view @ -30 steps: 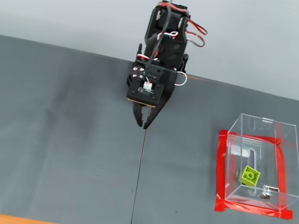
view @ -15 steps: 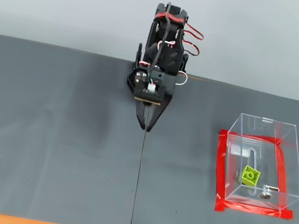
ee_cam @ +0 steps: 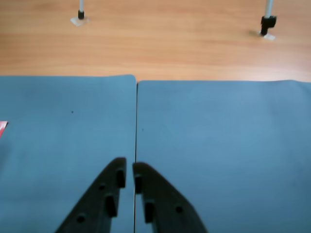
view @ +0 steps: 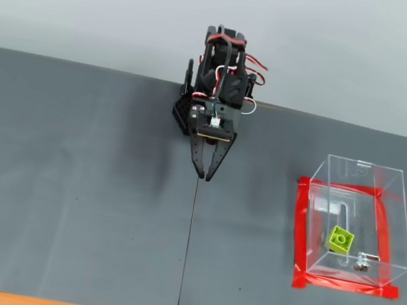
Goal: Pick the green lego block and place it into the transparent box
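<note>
Already inside transparent box [view: 382,198]: green lego block [view: 341,239].

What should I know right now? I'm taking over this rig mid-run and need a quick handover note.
Gripper: shut and empty, over the seam between the grey mats, well clear of the box.
Green lego block: already inside the transparent box, beside a small metal piece.
Done: pick and place.
Left: nothing apparent for the block; probably only parking the arm.
</note>
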Motion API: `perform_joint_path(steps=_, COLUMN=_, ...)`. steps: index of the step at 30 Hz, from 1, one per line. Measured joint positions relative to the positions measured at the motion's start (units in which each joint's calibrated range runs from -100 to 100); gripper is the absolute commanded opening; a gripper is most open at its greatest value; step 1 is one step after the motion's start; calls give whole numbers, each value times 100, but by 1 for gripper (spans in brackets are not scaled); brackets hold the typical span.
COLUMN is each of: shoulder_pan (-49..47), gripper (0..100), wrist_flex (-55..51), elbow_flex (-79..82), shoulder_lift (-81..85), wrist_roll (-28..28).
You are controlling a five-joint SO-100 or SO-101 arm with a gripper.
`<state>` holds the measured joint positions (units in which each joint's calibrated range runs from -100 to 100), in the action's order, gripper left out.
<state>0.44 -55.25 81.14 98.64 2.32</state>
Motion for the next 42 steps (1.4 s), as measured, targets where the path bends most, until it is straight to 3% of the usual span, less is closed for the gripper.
perform_joint_path(steps=16, shoulder_pan=0, gripper=2, wrist_flex=338, elbow_flex=1419, shoulder_lift=59, wrist_roll=88)
perform_joint_path(steps=26, shoulder_pan=0, gripper=2, wrist_flex=-1223, elbow_flex=1437, shoulder_lift=59, wrist_roll=88)
perform_joint_path(steps=42, shoulder_pan=0, gripper=2, wrist_flex=-1934, elbow_flex=1437, shoulder_lift=68, wrist_roll=88)
